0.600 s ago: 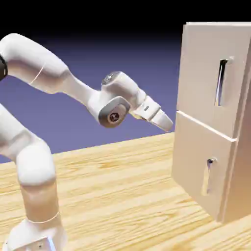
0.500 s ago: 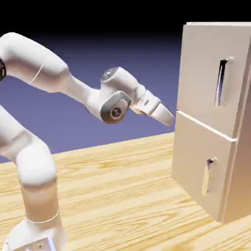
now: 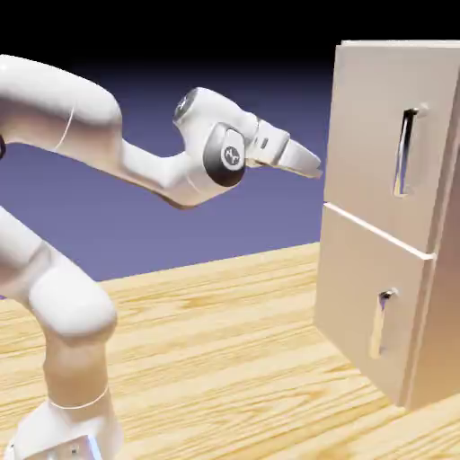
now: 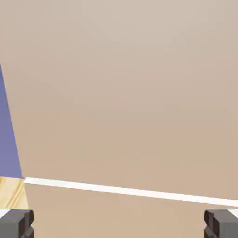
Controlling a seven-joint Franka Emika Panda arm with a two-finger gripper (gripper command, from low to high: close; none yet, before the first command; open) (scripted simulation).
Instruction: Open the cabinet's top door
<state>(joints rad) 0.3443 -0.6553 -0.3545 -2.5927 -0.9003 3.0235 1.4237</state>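
Observation:
The pale beige cabinet [image 3: 386, 225] stands at the exterior view's right, with two flat front doors. Its top door [image 3: 377, 135] is the taller upper panel, shut, with a long slim silver handle [image 3: 406, 151]. Below the seam sits the shorter door with a smaller handle [image 3: 384, 322]. My gripper [image 3: 310, 167] hovers just left of the top door's left edge, level with its lower half, apart from the handle. In the hand view the top door [image 4: 130, 88] fills the picture above a pale seam, and both fingertips [image 4: 16, 223] sit wide apart with nothing between them.
The wooden table [image 3: 207, 359] carries the cabinet and the arm's base at the lower left. A strip of blue backdrop [image 4: 8, 130] and a corner of table wood show at the hand view's left edge.
The hand has risen from the level of the seam between the doors to the top door's lower half and levelled out toward the cabinet. The cabinet has not moved.

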